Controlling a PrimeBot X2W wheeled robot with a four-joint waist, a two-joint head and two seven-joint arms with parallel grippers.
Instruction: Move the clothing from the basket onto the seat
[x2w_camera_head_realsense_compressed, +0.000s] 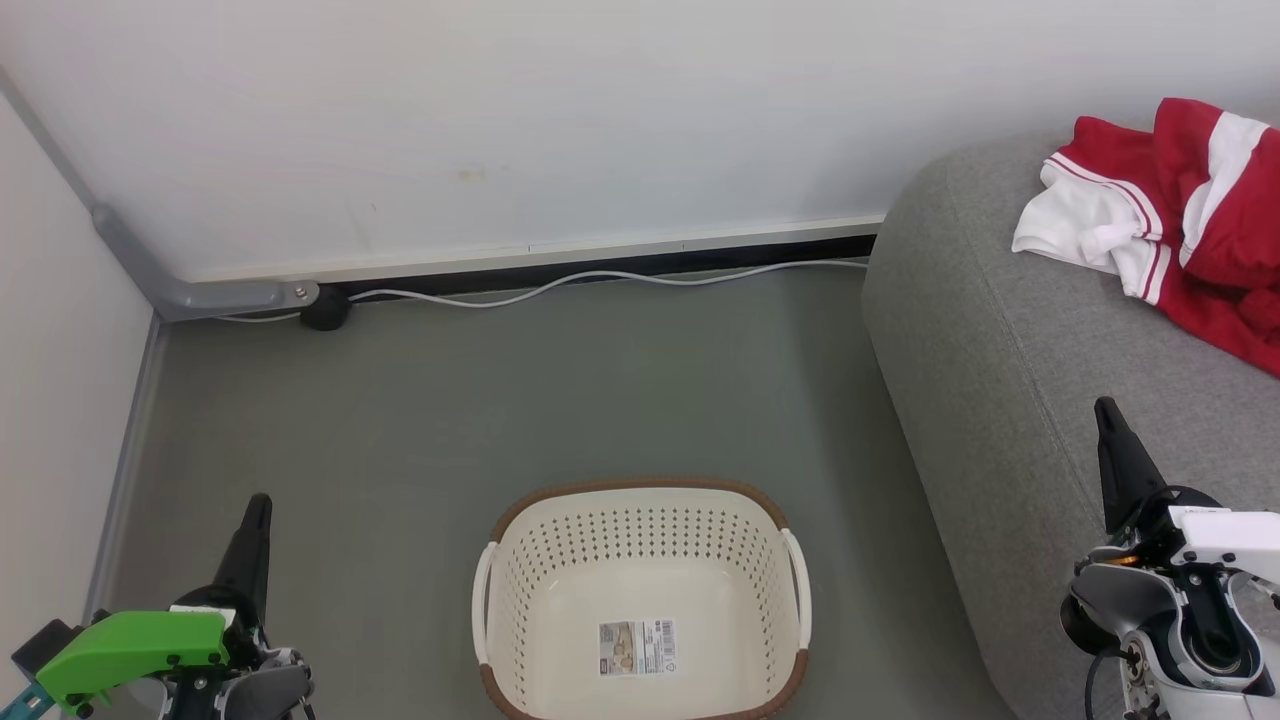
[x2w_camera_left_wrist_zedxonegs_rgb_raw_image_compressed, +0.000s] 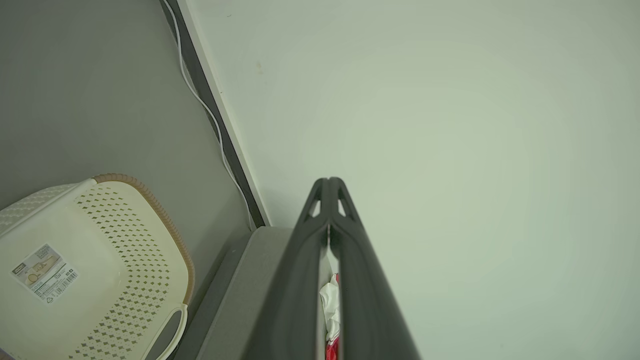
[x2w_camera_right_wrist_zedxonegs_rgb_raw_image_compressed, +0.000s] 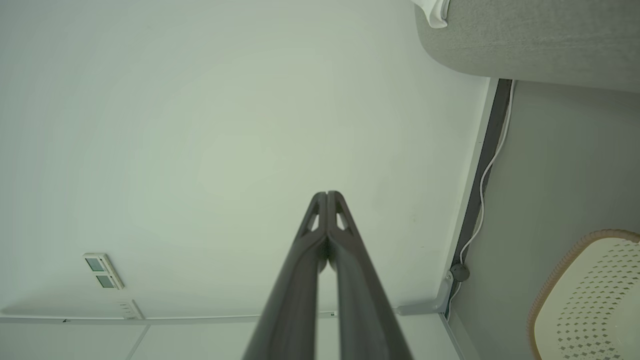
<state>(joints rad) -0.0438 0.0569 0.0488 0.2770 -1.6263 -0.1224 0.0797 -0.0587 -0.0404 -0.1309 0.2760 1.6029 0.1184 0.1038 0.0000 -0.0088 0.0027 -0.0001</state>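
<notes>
The red and white clothing (x2w_camera_head_realsense_compressed: 1170, 215) lies crumpled on the grey seat (x2w_camera_head_realsense_compressed: 1010, 380) at the upper right; a sliver of it (x2w_camera_left_wrist_zedxonegs_rgb_raw_image_compressed: 330, 305) peeks between my left fingers in the left wrist view. The cream basket (x2w_camera_head_realsense_compressed: 520, 560) stands on the floor at bottom centre, with just a sticker on its bottom; it also appears in the left wrist view (x2w_camera_left_wrist_zedxonegs_rgb_raw_image_compressed: 125, 260) and the right wrist view (x2w_camera_right_wrist_zedxonegs_rgb_raw_image_compressed: 590, 310). My left gripper (x2w_camera_head_realsense_compressed: 259, 503) is shut and holds nothing, low at the left of the basket. My right gripper (x2w_camera_head_realsense_compressed: 1105, 407) is shut with nothing in it, over the seat's left edge.
A white wall runs across the back, with a black baseboard and a white cable (x2w_camera_head_realsense_compressed: 600, 280) along the floor. A grey conduit (x2w_camera_head_realsense_compressed: 200, 295) and a side wall close the left corner. Grey floor (x2w_camera_head_realsense_compressed: 500, 400) lies between basket and wall.
</notes>
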